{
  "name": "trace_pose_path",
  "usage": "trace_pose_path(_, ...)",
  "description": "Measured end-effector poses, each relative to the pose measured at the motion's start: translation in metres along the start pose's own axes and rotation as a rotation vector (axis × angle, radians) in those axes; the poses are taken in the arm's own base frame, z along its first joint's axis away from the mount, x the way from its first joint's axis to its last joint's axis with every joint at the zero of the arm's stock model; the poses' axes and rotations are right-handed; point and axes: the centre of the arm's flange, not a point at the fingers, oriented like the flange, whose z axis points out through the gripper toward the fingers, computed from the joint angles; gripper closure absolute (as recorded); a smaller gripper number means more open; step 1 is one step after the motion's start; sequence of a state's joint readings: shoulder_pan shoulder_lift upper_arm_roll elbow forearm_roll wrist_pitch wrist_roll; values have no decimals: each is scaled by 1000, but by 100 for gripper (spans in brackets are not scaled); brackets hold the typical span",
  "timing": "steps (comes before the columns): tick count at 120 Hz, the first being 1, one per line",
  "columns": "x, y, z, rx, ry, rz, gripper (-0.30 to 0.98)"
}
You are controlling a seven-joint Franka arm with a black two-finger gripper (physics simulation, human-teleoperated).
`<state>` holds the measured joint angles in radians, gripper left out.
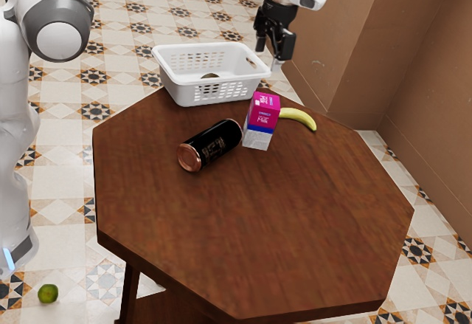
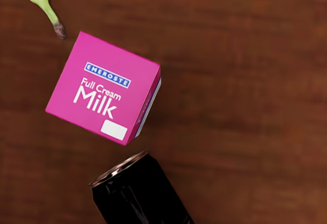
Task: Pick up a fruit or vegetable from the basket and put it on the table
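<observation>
The black two-finger tool (image 1: 269, 53) hangs above the worktop's far side with its fingers apart and nothing between them. The likely target is a small, rounded brownish thing (image 1: 211, 76) low inside the white, slotted plastic basket (image 1: 198, 94); I cannot tell which fruit or vegetable it is. I judge it light and fairly firm, with a dry skin and a tendency to roll, so it wants a gentle squeeze across its widest part from straight above.

The basket's walls leave limited room for the fingers, and it stands at the edge of the brown wooden worktop (image 1: 280, 221), so a push could tip it. Lift well over the rim: the upright pink milk carton (image 1: 258, 121) and the lying black can (image 1: 210, 145) are near, and the curved yellow banana (image 1: 299, 118) lies beside the carton. The broad bare stretch beyond the can suits the release.
</observation>
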<state>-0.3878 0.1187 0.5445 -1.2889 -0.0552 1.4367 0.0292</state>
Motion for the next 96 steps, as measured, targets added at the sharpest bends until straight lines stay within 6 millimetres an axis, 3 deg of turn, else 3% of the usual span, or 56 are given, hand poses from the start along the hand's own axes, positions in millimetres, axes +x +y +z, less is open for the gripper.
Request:
trace_pose_path(42, 1, -6, -5, 4, 22, -9, 0)
trace_pose_path(47, 0, -28, -6, 10, 26, -49, 0)
trace_pose_path(58, -13, -118, -5, 29, 18, -214, 0)
trace_pose_path(65, -23, -157, -3, 37, 11, -286, 0)
trace_pose_path(96, -31, -230, 30, 72, -54, -430, 0)
